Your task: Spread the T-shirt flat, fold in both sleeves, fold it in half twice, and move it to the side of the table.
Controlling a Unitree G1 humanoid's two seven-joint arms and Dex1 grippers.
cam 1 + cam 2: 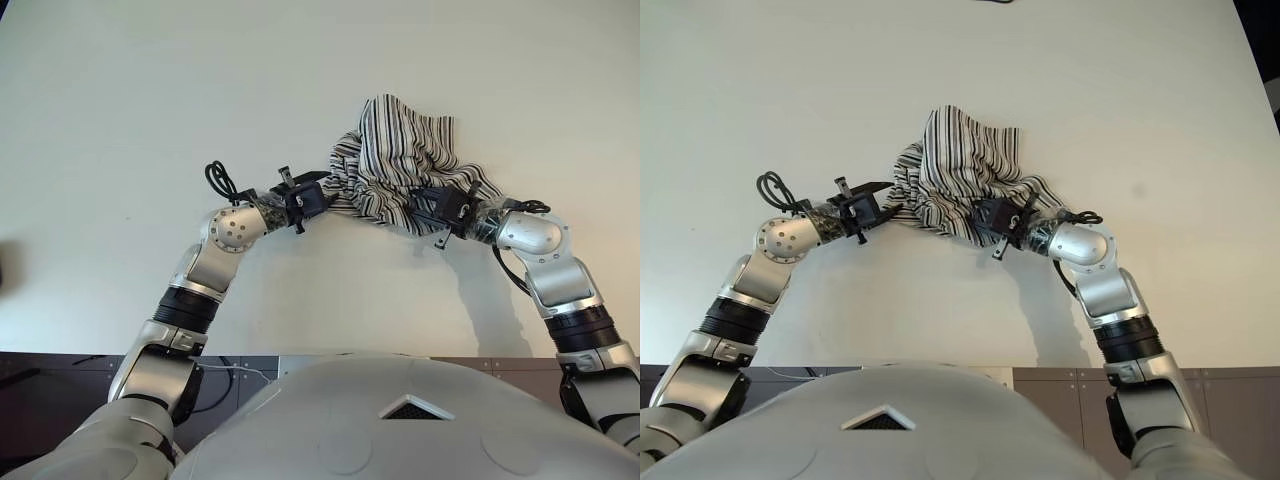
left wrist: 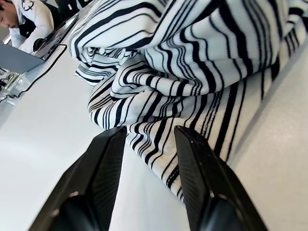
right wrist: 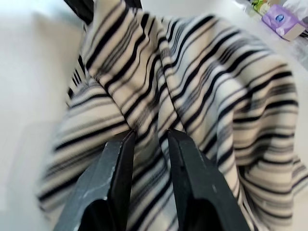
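Your left hand [image 2: 149, 132] lay low over the desk [image 1: 150, 100], at the edge of the T-shirt [image 1: 400, 150] that faces the desk's left side. Its two dark fingers [image 2: 103, 173] stood apart. The lowest striped fold of the bundle sat just at their tips and partly in the gap, and neither finger pressed on it.

Your right hand [image 3: 150, 132] met the garment from the other side, on the part of the heap closest to the desk's near edge. Its fingers [image 3: 190, 178] were drawn close together, with a ridge of striped cloth pinched between them. A taut crease ran away from the tips across the fabric.

You had the shirt, white with black stripes, sitting as a crumpled mound, not flat. It was bunched high between the two hands, with one flap spread toward the far edge. The heap sat well back from the near edge, roughly midway between the left and right sides and well apart from the right edge. No sleeve could be picked out in the folds.

Beyond the shirt, the right wrist view caught a purple packet [image 3: 283, 20]; you could not tell what it rested on.
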